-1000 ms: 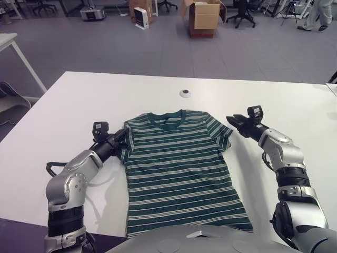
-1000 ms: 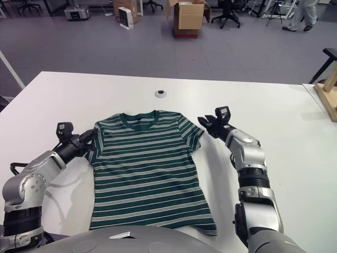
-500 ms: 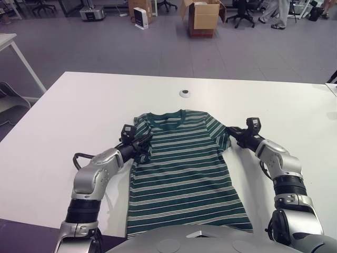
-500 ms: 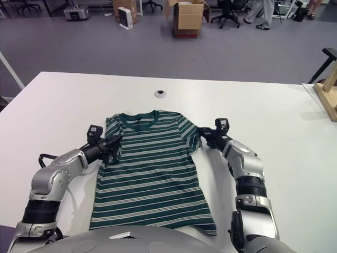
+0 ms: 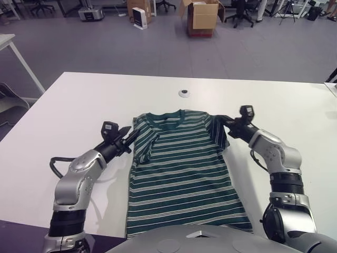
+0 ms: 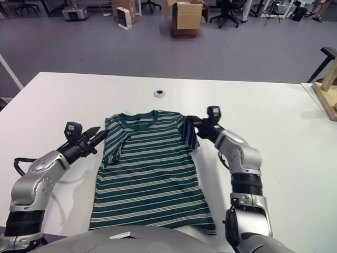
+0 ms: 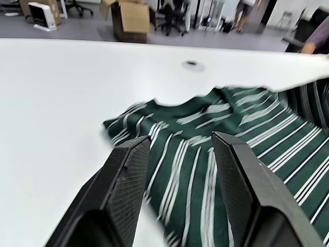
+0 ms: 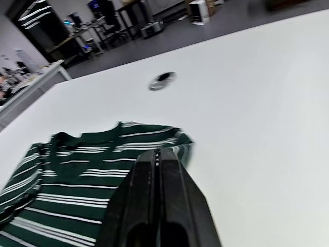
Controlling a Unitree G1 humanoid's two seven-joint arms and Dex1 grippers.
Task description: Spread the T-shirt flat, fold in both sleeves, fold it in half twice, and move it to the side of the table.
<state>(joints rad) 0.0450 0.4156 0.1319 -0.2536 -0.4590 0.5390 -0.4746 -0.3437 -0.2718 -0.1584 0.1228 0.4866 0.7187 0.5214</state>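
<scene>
T-shirt (image 5: 181, 168) on the surface (image 5: 79, 100), sleeves being folded.
Left tool (image 5: 130, 136), spread, hovers just beside the tucked left sleeve (image 5: 141, 142). Right tool (image 8: 157, 154), pressed together, pinches the right sleeve (image 5: 221, 134); a weak pinch could let it flop back outward.

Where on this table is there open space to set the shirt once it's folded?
Wide bare table lies left of the left gripper, right of the right gripper, and beyond the small round disc. The middle is crowded: the T-shirt with a gripper at either side.
</scene>
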